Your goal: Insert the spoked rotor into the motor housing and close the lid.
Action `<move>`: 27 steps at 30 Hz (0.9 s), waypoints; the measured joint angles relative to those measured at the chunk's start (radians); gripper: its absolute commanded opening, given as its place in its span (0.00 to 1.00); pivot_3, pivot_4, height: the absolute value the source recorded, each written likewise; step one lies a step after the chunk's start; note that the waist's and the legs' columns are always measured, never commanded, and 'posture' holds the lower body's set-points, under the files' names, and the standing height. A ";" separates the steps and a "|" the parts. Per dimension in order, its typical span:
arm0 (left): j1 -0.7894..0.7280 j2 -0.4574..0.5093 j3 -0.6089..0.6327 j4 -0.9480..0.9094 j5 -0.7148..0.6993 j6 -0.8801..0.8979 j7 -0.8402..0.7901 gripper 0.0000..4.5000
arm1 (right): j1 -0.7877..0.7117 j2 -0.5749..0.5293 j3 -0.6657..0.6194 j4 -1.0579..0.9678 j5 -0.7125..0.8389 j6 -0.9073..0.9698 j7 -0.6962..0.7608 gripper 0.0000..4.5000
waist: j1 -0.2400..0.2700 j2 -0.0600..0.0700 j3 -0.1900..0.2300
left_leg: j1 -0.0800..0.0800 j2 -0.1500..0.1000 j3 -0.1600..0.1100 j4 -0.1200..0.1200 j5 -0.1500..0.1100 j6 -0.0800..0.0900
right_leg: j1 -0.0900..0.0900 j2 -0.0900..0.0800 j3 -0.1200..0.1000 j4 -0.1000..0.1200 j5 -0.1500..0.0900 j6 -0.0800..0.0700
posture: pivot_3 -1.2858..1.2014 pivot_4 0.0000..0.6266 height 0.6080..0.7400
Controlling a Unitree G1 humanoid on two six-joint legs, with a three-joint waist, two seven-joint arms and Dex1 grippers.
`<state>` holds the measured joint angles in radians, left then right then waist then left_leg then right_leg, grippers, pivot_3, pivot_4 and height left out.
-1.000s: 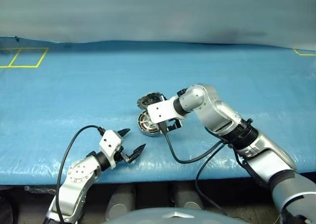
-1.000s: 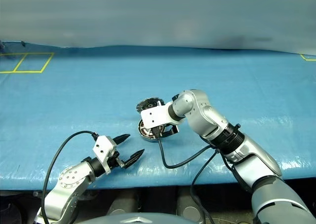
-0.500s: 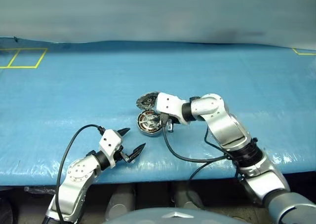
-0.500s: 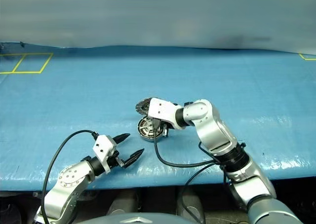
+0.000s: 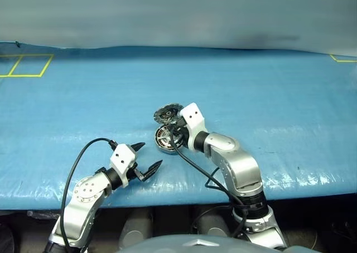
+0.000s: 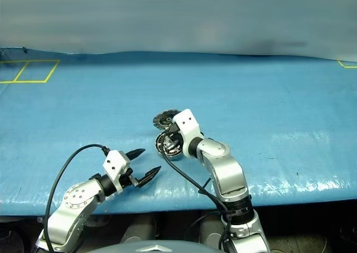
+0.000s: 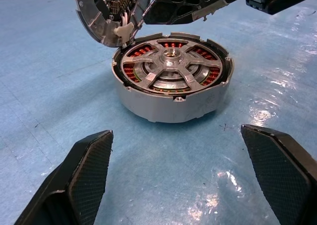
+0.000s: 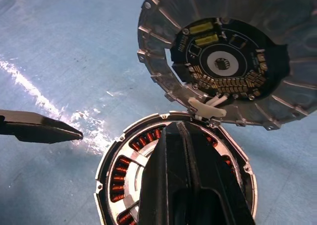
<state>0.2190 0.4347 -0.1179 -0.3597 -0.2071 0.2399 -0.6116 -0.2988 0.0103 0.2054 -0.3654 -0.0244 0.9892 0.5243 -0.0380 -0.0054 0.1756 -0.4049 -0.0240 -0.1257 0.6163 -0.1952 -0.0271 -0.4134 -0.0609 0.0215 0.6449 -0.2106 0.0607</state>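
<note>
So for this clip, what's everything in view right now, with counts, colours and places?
motor housing: one, silver, copper-brown windings, mid-table, open.
spoked rotor: one, silvery spokes, seated inside the housing.
lid: one, silver-grey, tilted up at the housing's far rim, inner face showing a dark circuit board.
table cover: one, blue, under everything.
yellow tape marks: two, far left and far right corners.
left claw: black, open, short of the housing.
right claw: black, shut, over the housing.

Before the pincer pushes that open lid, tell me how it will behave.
The lid joins the motor housing by one small white link at the rim, so it will probably swing, not slide. It looks like stiff metal. Its bare circuit face may be fragile.
</note>
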 measured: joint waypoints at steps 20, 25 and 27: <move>-0.031 -0.001 0.030 -0.001 -0.032 0.022 0.005 1.00 | 0.062 -0.101 0.007 -0.005 0.177 -0.132 -0.013 0.00 | -0.001 0.000 0.000 | 0.000 0.000 0.000 0.000 0.000 0.000 | 0.000 0.000 0.000 0.000 0.000 0.000 | 0.52 0.24 1.00; -0.076 -0.013 0.086 -0.003 -0.049 0.008 0.032 1.00 | 0.144 -0.152 -0.038 -0.103 0.233 -0.240 0.004 0.00 | 0.001 0.000 -0.001 | 0.000 0.000 0.000 -0.001 0.000 0.000 | 0.001 0.000 -0.001 -0.001 0.000 0.000 | 0.52 0.24 1.00; -0.089 -0.021 0.101 -0.004 -0.049 -0.017 0.040 1.00 | 0.217 -0.178 -0.038 -0.114 0.237 -0.286 0.007 0.00 | 0.002 0.000 -0.001 | 0.000 0.000 0.000 -0.001 0.000 0.000 | 0.000 0.000 -0.001 -0.001 0.000 0.000 | 0.52 0.24 1.00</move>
<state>0.1301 0.4133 -0.0173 -0.3633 -0.2562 0.2228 -0.5711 -0.0822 -0.1678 0.1678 -0.4792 0.2128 0.7028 0.5315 -0.0357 -0.0058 0.1750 -0.4054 -0.0240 -0.1261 0.6155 -0.1952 -0.0270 -0.4129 -0.0610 0.0210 0.6435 -0.2110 0.0606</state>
